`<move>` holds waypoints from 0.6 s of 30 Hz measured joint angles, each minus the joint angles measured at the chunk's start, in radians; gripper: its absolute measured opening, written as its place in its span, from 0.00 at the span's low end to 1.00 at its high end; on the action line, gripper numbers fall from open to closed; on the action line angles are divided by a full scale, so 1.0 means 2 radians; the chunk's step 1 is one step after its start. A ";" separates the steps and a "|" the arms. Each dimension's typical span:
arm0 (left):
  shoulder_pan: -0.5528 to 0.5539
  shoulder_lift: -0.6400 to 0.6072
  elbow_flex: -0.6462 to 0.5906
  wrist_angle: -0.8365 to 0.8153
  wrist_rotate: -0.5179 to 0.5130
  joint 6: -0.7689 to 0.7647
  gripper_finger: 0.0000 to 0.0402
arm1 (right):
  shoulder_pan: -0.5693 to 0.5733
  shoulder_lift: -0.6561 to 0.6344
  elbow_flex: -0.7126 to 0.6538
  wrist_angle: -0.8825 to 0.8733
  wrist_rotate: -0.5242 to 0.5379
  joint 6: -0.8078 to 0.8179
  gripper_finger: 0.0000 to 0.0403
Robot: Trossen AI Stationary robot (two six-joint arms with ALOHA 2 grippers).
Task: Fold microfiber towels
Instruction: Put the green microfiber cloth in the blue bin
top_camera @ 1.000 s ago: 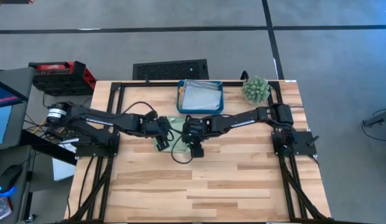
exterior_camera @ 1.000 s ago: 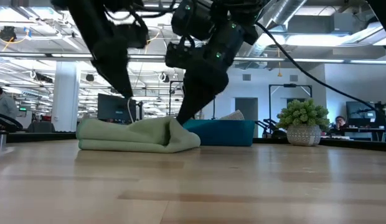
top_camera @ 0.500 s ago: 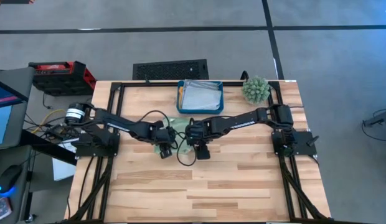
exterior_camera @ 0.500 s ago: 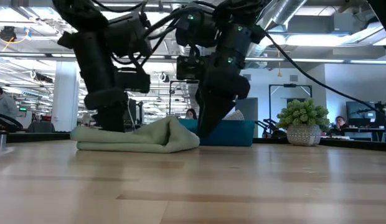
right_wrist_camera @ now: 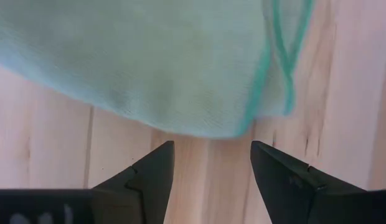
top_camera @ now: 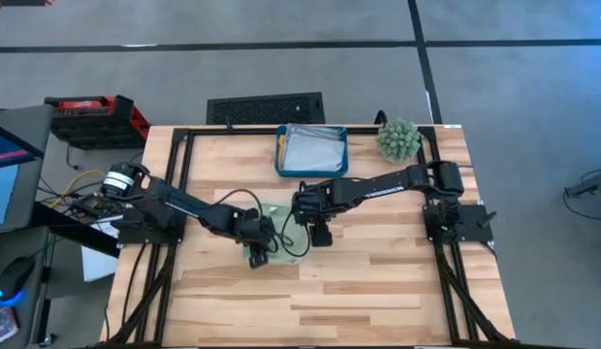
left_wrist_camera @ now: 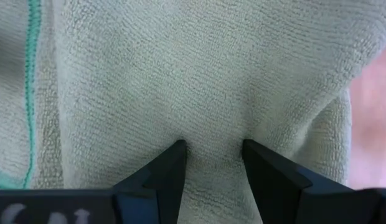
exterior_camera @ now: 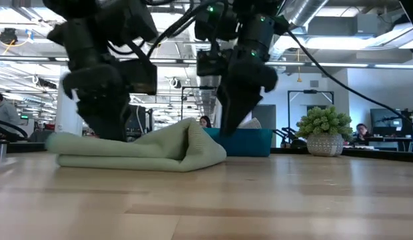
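A light green microfiber towel (top_camera: 274, 215) lies folded over on the table in front of the teal tray, its flat bottom layer on the wood (exterior_camera: 140, 152). My left gripper (top_camera: 258, 250) stands on the towel's near left part, fingers pointing down and part open on cloth (left_wrist_camera: 215, 155). My right gripper (top_camera: 320, 236) hangs open just off the towel's right end (exterior_camera: 236, 130). It stands above bare wood, with the towel's teal-stitched edge (right_wrist_camera: 261, 74) ahead of it. The other towels lie in the tray. My left gripper presses on the towel's top surface (left_wrist_camera: 213, 134) with its two parted fingers, which come from above and point down. The towel stays lying on the table, slack, its left end under the gripper (exterior_camera: 93, 143).
The teal tray (top_camera: 281, 155) with pale towels in it stands at the table's far middle. A spiky green plant (top_camera: 398, 139) stands at the far right corner. Bare wood lies toward the near edge and on both sides.
My left gripper has gone toward the table's near edge and a little right, and the towel has slid with it toward the near edge. My right gripper has moved slightly right, off the towel's right end.
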 joint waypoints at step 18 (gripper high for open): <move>-0.026 -0.047 0.084 -0.171 -0.031 -0.015 0.39 | -0.043 0.000 -0.001 0.075 -0.026 0.028 0.58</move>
